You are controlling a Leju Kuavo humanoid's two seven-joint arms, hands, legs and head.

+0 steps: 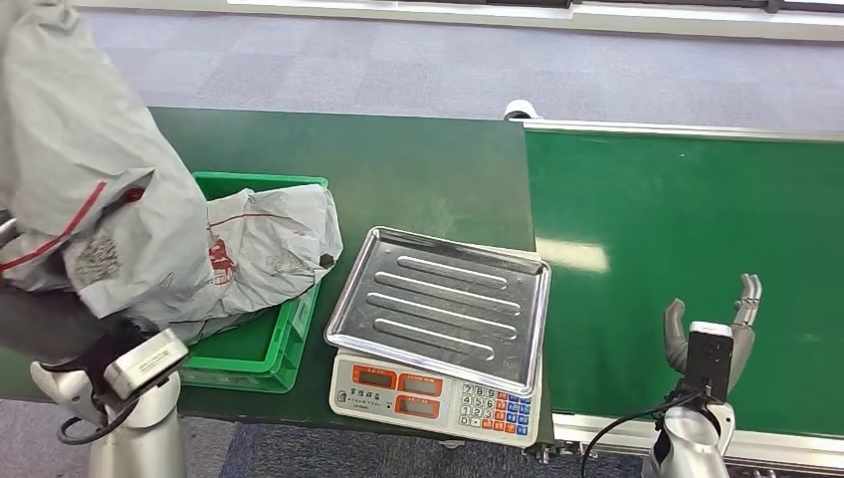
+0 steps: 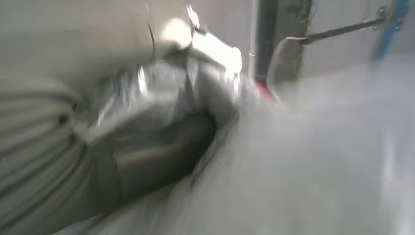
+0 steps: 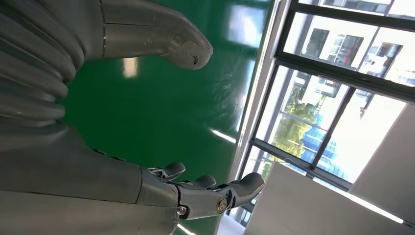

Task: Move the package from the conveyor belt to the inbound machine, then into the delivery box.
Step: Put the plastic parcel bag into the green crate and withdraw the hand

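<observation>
A large grey plastic package [image 1: 85, 179] with a red stripe hangs high at the left, close to my head camera, above the near-left end of the green box [image 1: 261, 351]. My left hand [image 2: 147, 147] grips it; the blurred left wrist view shows the fingers wrapped in crumpled grey plastic [image 2: 186, 83]. A second grey bag [image 1: 269, 244] with red print lies in the box. The weighing scale [image 1: 438, 396] with its bare silver tray [image 1: 443, 299] stands beside the box. My right hand [image 1: 712, 334] hovers open over the green conveyor belt [image 1: 687, 219], fingers [image 3: 215, 188] spread and holding nothing.
The dark green table [image 1: 398, 169] carries the box and the scale. The belt's metal rail [image 1: 677, 127] runs along its far side, with grey carpet [image 1: 448, 60] beyond. Windows [image 3: 333, 73] appear in the right wrist view.
</observation>
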